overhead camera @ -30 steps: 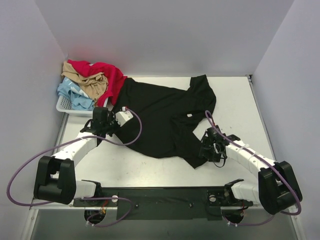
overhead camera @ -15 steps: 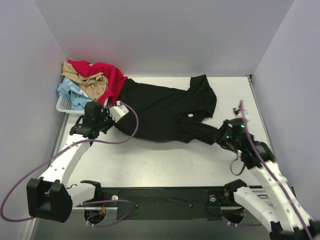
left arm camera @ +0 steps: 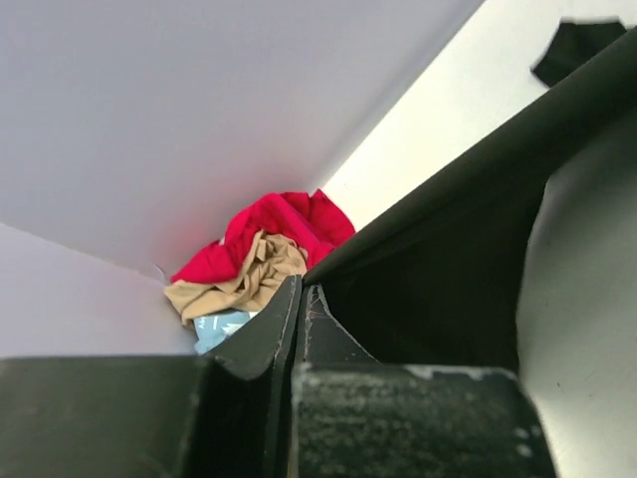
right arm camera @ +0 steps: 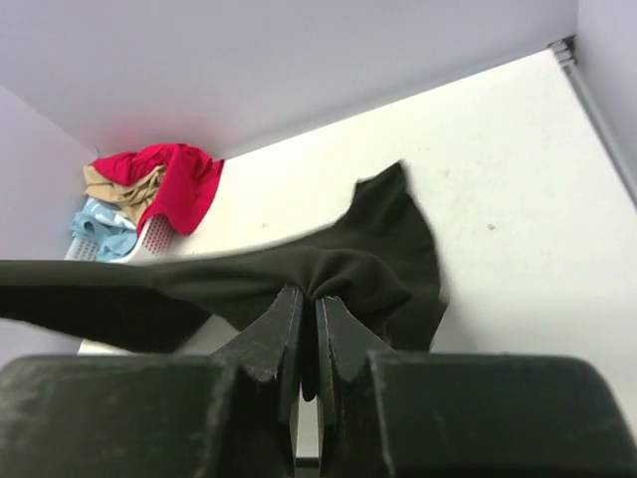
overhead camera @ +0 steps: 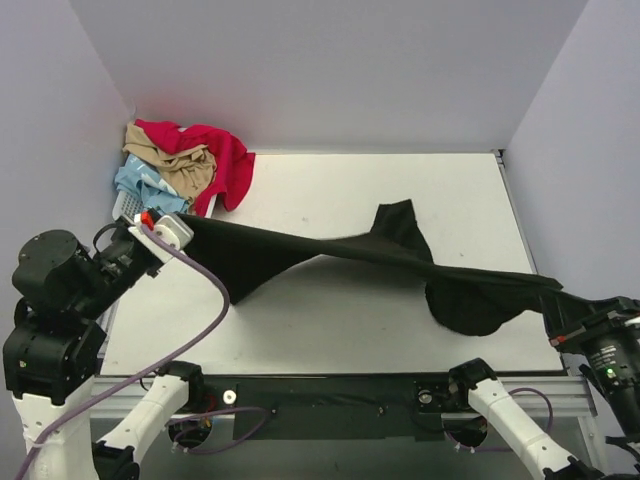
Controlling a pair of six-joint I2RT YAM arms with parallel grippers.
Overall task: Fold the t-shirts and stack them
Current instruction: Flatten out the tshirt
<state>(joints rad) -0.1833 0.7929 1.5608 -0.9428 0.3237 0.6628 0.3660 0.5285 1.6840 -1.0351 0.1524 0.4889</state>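
Observation:
The black t-shirt (overhead camera: pixel 330 250) hangs stretched in the air between both grippers, above the table. My left gripper (overhead camera: pixel 178 226) is shut on one end at the left; in the left wrist view the cloth (left arm camera: pixel 468 229) runs from the closed fingertips (left arm camera: pixel 302 289). My right gripper (overhead camera: pixel 560 305) is shut on the other end at the right; the right wrist view shows bunched black cloth (right arm camera: pixel 338 274) pinched between the pads. Red (overhead camera: pixel 215 155), tan (overhead camera: pixel 180 165) and pale blue (overhead camera: pixel 140 185) t-shirts lie heaped at the back left.
A white lattice basket (overhead camera: pixel 128 205) sits under the heap in the back-left corner. Grey walls enclose the table (overhead camera: pixel 330 310) on three sides. A black rail runs along the near edge.
Both arms have lifted and spread apart, raising the black t-shirt off the table and pulling it taut; it lay crumpled on the table a second ago.

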